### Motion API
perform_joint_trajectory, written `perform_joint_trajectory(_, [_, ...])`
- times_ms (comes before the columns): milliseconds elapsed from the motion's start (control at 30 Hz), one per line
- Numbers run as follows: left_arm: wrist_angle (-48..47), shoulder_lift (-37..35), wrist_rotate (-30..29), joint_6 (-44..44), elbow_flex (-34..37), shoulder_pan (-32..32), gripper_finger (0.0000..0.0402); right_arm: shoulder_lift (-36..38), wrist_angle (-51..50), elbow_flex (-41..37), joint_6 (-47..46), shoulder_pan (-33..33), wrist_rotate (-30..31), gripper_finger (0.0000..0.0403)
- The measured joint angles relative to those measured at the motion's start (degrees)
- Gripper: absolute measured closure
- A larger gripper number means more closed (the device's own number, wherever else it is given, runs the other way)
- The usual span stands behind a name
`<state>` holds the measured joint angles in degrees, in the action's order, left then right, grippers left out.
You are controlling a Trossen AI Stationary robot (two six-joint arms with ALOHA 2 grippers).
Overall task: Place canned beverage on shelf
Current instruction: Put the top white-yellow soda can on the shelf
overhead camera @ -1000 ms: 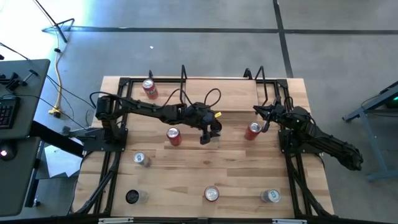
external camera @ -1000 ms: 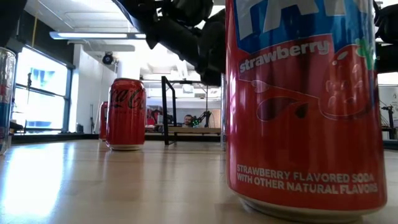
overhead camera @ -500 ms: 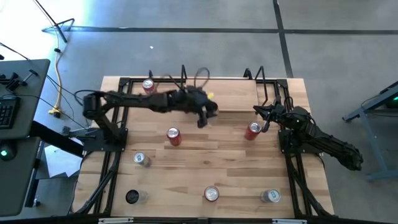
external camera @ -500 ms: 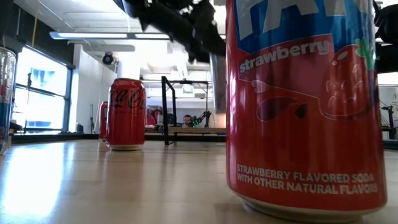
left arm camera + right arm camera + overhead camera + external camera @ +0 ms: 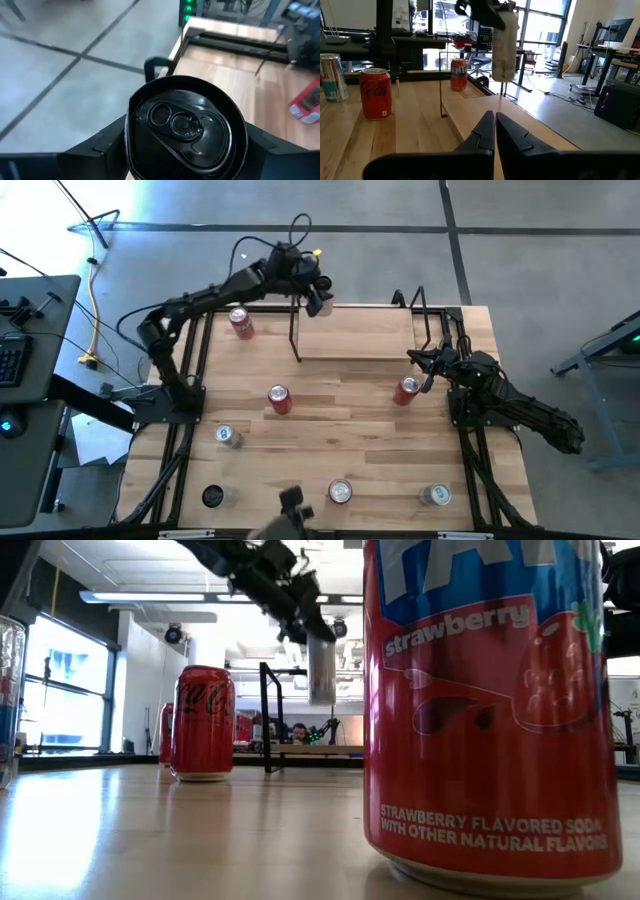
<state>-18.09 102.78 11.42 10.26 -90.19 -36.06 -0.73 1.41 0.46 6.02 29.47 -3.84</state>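
Observation:
My left gripper (image 5: 317,295) is shut on the canned beverage (image 5: 322,670), a pale can with a black top (image 5: 184,125). It holds the can upright in the air, over the back left part of the shelf (image 5: 355,337). The shelf is a light-wood board with thin black rods (image 5: 295,330) at the table's back middle. The right wrist view shows the can (image 5: 504,45) hanging well above that board (image 5: 490,112). My right gripper (image 5: 415,358) rests shut at the right, beside a red can (image 5: 406,390).
Loose cans stand about the table: red ones (image 5: 241,322) (image 5: 279,398), a silver one (image 5: 228,436), a dark one (image 5: 213,496), and two near the front edge (image 5: 340,492) (image 5: 434,495). A strawberry soda can (image 5: 490,710) fills the low view. A dark object (image 5: 290,502) shows at the front edge.
The left arm has swung from the table's middle to the back and risen, carrying the can up over the shelf. The right arm has not moved.

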Motion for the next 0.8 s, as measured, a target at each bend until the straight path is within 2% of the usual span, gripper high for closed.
perform_joint_trajectory(300, [-0.6,6.1,-0.2,-0.1,-0.1,-1.8,0.0165,0.0,0.0,0.0,0.0,0.0,0.0,0.0402])
perform_joint_trajectory(800, [0.1,8.1,-0.3,5.8,-0.3,-2.1,0.0165,0.0,0.0,0.0,0.0,0.0,0.0,0.0402])
